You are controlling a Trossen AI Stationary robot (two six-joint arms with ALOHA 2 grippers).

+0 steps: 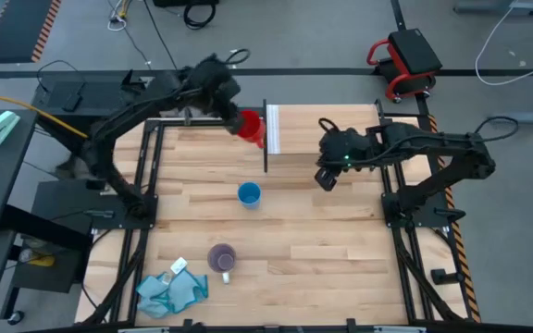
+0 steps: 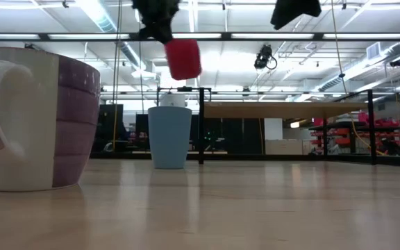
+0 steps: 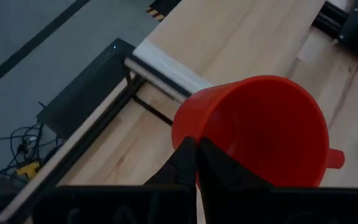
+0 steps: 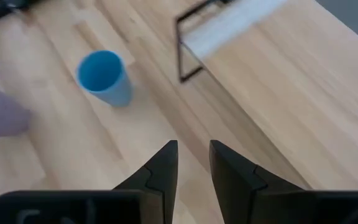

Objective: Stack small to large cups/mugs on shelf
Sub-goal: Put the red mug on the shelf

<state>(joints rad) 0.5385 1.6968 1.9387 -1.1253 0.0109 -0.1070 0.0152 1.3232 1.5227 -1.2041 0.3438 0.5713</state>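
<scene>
Cloth [image 1: 170, 290] sits bunched at the table's [image 1: 322, 250] near-left corner, teal, with the purple mug [image 1: 222, 258] just to its right and well apart from everything else. Your left gripper [image 1: 232, 118] is up off the table by the shelf's [image 1: 327, 132] left end, fingers [image 3: 188, 165] clamped on the rim of the red mug [image 1: 250, 127], which hangs tilted in the air, clear of the shelf in the low view. Below it, mid-table, the blue cup [image 1: 249, 194] stands upright in front of the shelf's dark upright panel [image 1: 265, 137]. Your right gripper [image 1: 326, 178] hovers over the table near the shelf's front edge, fingers [image 4: 160, 171] slightly apart, holding nothing.
</scene>
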